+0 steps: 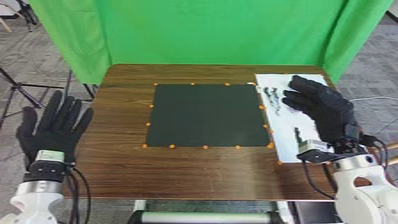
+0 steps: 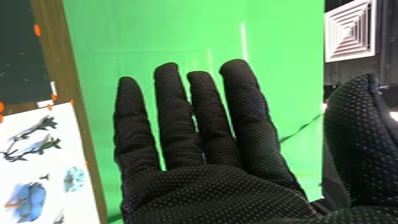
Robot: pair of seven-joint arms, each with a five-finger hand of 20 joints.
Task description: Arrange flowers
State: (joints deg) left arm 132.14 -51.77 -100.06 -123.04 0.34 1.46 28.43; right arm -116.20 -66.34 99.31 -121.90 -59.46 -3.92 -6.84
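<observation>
and here we are at the flowers, which lie on a flat, smooth, white rectangular sheet point(image 1: 284, 150) along the right side of the brown wooden table point(image 1: 124, 172), its grain showing as fine streaks. up close in the right wrist view, a pair of slender grey-green leafy sprigs point(image 2: 47, 121) with thin, branching stems, small narrow leaves fanning out; then a soft blue bloom point(image 2: 32, 196), ruffled and fairly elongated, and a rounder pale-teal bloom point(image 2: 74, 177) with a frilly outline.

as for direction, the sprigs run roughly lengthwise along the sheet, leafy tips towards the smooth green fabric backdrop point(image 1: 213, 35) beyond the table, stems trailing the other way. the blue bloom's long axis i can't call exactly.

what's holding what? it's the white sheet carrying all those flowers, and beside it sits a matte, oblong black mat point(image 1: 204, 115), with little rounded orange markers point(image 1: 205, 147) dotted around its border.

now the hands! the right hand point(image 1: 327, 111), in textured black fabric, is over the white sheet, fingers straight with narrow gaps between them, thumb held out wide. over on the other side, the left hand point(image 1: 49, 135) is by the table's left edge, fingers straight and fanned apart, pointing towards the backdrop.
</observation>
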